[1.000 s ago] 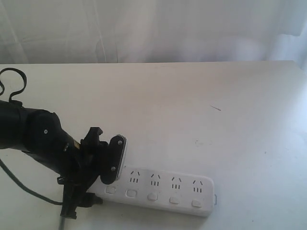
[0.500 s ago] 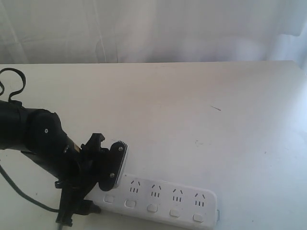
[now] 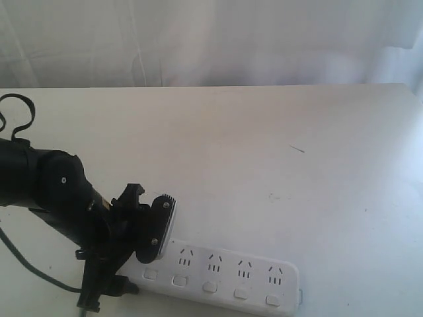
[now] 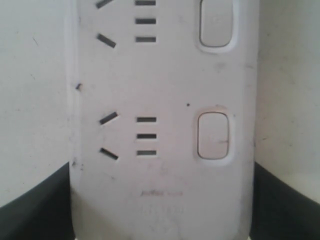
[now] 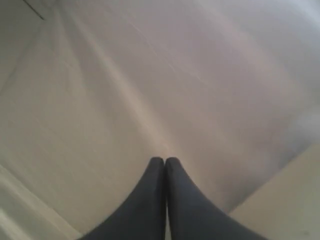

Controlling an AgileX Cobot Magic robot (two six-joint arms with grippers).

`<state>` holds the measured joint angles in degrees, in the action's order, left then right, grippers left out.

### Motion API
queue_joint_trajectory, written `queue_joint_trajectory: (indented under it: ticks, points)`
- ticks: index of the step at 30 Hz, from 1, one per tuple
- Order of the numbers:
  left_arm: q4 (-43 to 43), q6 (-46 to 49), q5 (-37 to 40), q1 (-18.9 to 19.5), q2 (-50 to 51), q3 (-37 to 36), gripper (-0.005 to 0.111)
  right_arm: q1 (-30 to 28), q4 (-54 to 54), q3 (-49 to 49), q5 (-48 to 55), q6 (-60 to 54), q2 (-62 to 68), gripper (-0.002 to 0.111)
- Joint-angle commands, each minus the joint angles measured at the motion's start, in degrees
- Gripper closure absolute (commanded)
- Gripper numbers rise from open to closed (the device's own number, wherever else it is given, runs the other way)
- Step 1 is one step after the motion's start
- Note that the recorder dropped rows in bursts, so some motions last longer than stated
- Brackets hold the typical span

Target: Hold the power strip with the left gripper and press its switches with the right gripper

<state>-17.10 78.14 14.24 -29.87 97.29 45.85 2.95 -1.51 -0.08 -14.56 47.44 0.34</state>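
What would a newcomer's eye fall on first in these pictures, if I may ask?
The black left end effector grips one end of the white power strip, lower left in the exterior view. The right end effector, closed tight, appears only in its wrist view.

Wht pwr strip (image 3: 223, 276) flat; 5 switches (image 3: 210, 286) in row.

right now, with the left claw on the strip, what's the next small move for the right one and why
Probably swing the right gripper over toward the switches. The left gripper clamps the power strip by its sides, while the right one, fingers shut, faces only a white surface, with no button in its view.
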Motion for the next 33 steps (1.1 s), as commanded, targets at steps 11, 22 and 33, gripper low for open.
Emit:
queue_joint_trajectory:
  ticks: [11, 22, 33]
  points:
    - [-6.0, -4.5, -0.4, -0.5, 2.2, -1.9, 0.107, -0.1, -3.7, 0.1, 9.2, 14.9, -0.3, 0.108]
    - [-6.6, -4.5, -0.1, -0.5, 2.2, -1.8, 0.107, 0.0, 60.9, -8.1, -32.9, 25.6, 6.2, 0.108]
    - [-8.1, -4.9, -1.2, -0.5, 2.2, -1.8, 0.107, 0.0, 88.1, -22.3, -44.9, 38.4, 28.2, 0.108]
